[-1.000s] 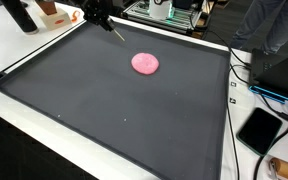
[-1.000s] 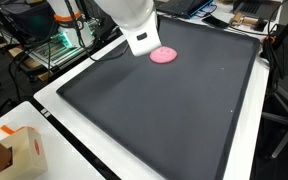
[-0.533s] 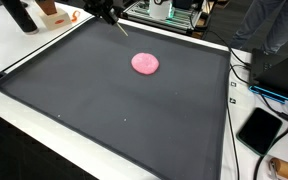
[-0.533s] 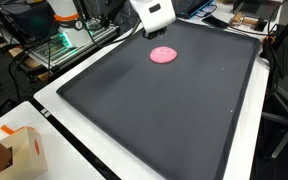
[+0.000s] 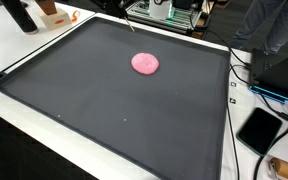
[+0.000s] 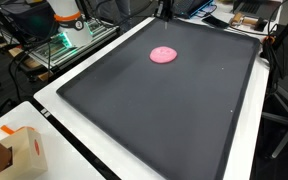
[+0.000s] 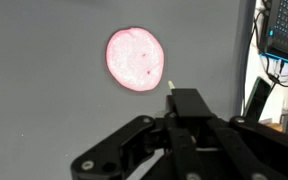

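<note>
Claw point(image 7: 184, 100) hangs above the pink disc point(image 7: 137, 58), well apart; its fingers close narrow on a thin stick point(image 7: 170, 84). Under the disc lies a black mat point(image 5: 104, 110).

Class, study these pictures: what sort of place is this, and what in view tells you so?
Most likely a robotics lab or workshop: a large dark grey mat on a white bench, a rack of green-lit electronics beside it, and loose black cables trailing off the edge.
</note>
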Controlling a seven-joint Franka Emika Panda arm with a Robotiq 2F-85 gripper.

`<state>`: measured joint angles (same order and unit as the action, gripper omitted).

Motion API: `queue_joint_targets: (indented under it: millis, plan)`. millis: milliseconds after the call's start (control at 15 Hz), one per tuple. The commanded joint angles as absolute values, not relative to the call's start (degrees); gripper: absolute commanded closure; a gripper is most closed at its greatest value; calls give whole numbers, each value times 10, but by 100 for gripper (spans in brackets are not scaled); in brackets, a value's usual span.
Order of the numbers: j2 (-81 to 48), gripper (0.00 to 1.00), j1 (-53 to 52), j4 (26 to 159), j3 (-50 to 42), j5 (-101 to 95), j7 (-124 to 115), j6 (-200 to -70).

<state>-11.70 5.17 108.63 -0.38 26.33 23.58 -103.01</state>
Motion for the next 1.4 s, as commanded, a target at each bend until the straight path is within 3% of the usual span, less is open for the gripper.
queue_joint_targets:
  millis: [0, 1067, 1133, 1333]
  plan:
    - [-118, 97, 27, 1070, 7, 207, 187, -1026]
    - [-149, 97, -82, 1071, 63, 0, 57, -1113]
    - [-148, 87, -69, 1064, 64, 28, 73, -1096]
    - [-152, 87, -79, 1064, 67, 13, 66, -1105]
